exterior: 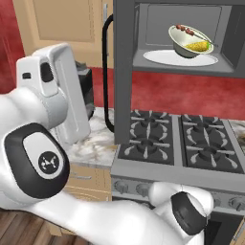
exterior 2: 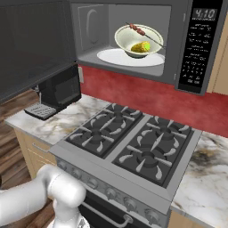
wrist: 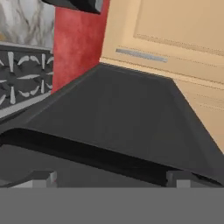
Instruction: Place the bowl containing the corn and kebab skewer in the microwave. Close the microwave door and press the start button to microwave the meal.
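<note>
Gripper sits close against the door, tips apart with nothing between them. We see the bowl already inside the microwave, on its white plate, with corn and skewer in it. We judge the door a stiff, hinged slab: we should push its flat face near the free edge, away from the hinge.

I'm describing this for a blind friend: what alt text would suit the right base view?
A pale bowl holding corn and a kebab skewer sits on the white plate inside an open microwave, above a gas stove. A black coffee machine stands on the marble counter to the left.
</note>
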Controlling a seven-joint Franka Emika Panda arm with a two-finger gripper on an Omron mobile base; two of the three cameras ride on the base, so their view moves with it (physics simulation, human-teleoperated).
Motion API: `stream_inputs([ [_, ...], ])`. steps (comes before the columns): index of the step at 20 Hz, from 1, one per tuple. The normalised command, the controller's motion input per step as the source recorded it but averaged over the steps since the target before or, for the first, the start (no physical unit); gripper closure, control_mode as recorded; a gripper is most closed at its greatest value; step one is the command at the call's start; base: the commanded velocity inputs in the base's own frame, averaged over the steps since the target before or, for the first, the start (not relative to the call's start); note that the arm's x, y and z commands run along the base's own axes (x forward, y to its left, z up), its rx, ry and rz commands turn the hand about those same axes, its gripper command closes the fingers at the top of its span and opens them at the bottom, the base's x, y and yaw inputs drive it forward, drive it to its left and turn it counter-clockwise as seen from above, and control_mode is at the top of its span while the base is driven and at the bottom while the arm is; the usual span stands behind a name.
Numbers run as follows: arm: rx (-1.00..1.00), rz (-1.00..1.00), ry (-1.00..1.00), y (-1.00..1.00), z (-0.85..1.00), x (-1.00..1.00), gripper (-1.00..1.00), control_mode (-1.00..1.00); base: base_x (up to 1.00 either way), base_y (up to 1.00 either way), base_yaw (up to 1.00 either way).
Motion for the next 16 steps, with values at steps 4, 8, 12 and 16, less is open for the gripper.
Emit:
stream_inputs([
  [4,-0.04,-0.15,0.0,0.0,-0.11,0.52,-1.0,-1.0,0.0,0.0,0.0],
  [8,-0.05,-0.16,0.0,0.0,-0.13,0.47,-1.0,-1.0,0.0,0.0,0.0],
  [12,-0.04,-0.17,0.0,-0.03,-0.13,0.5,-1.0,-1.0,0.0,0.0,0.0],
  [16,-0.03,-0.26,0.0,-0.48,-0.15,0.42,-1.0,-1.0,0.0,0.0,0.0],
])
